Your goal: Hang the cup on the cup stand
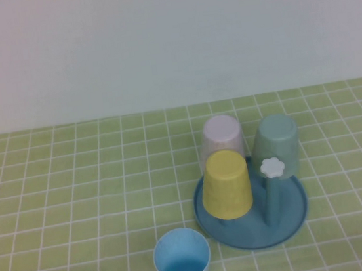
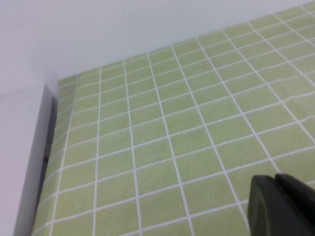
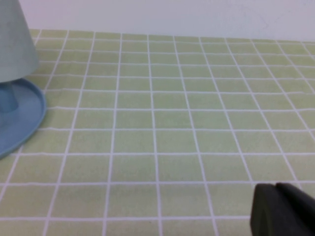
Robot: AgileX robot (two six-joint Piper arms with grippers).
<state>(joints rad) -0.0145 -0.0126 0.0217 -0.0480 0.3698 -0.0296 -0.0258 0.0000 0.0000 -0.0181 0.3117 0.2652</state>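
The cup (image 1: 182, 261) stands upright and mouth-up on the green checked tablecloth (image 1: 75, 188) at the near edge of the high view, just to the near left of the cup stand (image 1: 290, 218) and apart from it. The stand already carries a yellow cup (image 1: 226, 184), a pale lilac cup (image 1: 223, 137) and a teal-green cup (image 1: 275, 140) upside down on its pegs, while the peg with the white flower knob (image 1: 272, 167) looks free. Neither arm shows in the high view; the left gripper (image 2: 283, 205) is only a dark corner over bare cloth in its wrist view, the right gripper (image 3: 281, 210) likewise, with the stand's rim to one side, and both are shut on nothing. The task seems at its start: an arm must next reach the cup, grasp its wall, then invert it over a free peg
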